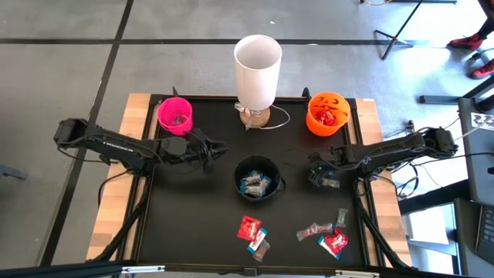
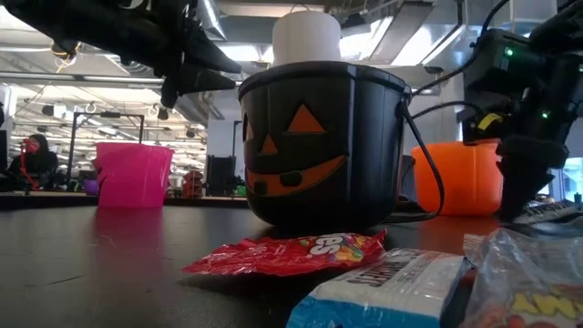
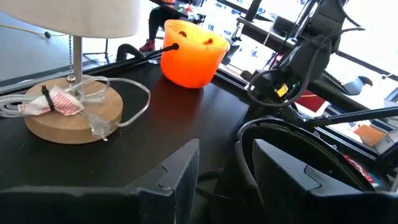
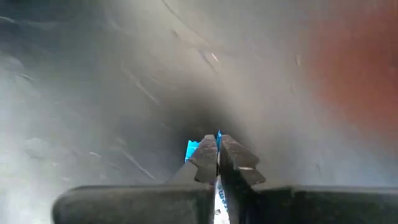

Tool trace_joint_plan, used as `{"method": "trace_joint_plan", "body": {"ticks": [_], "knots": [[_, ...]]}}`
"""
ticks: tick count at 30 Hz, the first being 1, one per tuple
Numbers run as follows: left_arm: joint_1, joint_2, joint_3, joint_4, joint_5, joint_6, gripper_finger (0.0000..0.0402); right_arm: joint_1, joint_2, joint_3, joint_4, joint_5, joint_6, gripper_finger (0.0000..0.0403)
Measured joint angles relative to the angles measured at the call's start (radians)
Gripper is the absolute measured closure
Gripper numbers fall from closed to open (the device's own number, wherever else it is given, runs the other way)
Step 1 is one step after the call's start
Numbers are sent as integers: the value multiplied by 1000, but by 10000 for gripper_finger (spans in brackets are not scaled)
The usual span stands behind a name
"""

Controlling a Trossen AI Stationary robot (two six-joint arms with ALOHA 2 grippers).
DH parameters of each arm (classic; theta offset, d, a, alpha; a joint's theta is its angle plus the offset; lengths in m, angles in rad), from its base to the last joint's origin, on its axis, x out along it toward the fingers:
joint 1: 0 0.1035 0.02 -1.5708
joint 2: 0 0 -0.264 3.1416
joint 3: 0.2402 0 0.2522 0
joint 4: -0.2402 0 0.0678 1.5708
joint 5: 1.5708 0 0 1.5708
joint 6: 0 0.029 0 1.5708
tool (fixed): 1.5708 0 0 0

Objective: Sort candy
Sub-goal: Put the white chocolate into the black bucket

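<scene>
Right tool (image 4: 217, 158) clamped on a blue-and-white candy bar (image 4: 193, 149), low over the counter (image 1: 193, 224) at three o'clock of the black bucket (image 1: 257, 177). Left tool (image 3: 227, 168) half spread, empty, at nine o'clock.

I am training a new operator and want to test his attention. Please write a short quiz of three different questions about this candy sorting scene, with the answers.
1. True or false: the right gripper is shut on a blue-and-white candy.
2. Which container holds red candy? A) pink cup B) orange pumpkin bucket C) black pumpkin bucket
3. Fill in: the left gripper is between the pink cup and the ___ bucket.

Key: 1 true; 2 B; 3 black pumpkin.
</scene>
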Motion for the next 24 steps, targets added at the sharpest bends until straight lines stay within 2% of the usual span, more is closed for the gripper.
{"method": "trace_joint_plan", "body": {"ticks": [6,13,16,24], "knots": [[0,0,0,0,0,0,258,0,0,99,3,21,-56,399],[0,0,0,0,0,0,258,0,0,272,7,125,-164,402],[0,0,0,0,0,0,258,0,0,339,79,131,-228,402],[0,0,0,-1,0,6,258,2,-1,336,663,-191,-343,402]]}}
